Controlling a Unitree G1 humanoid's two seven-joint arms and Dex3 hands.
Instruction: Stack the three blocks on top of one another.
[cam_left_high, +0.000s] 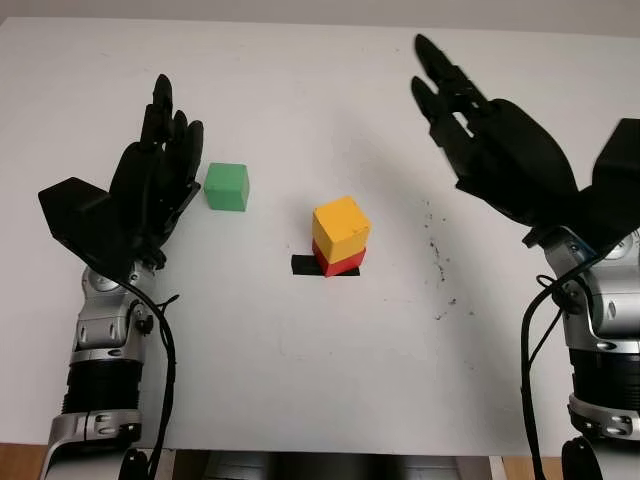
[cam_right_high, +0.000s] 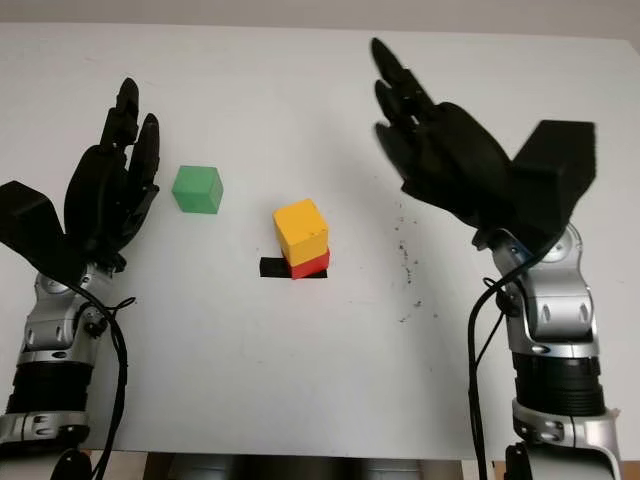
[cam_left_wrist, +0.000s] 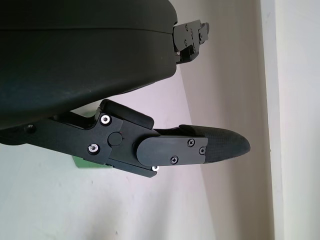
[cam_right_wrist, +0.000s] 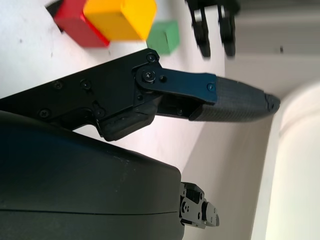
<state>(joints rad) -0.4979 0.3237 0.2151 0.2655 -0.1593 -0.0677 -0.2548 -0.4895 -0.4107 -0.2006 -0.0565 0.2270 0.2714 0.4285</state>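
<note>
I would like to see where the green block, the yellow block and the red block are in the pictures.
green block (cam_left_high: 227, 187), left eye view, middle of its front face.
yellow block (cam_left_high: 340, 229), left eye view, its upper part.
red block (cam_left_high: 340, 264), left eye view, the visible strip under the yellow block.

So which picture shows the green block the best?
The left eye view: the green block sits whole on the white table, beside the open left hand. The right eye view shows it equally whole. The right wrist view shows it small and distant; the left wrist view, just a sliver.

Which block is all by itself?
The green block. It sits alone near the left hand, while the yellow block sits on the red block.
</note>
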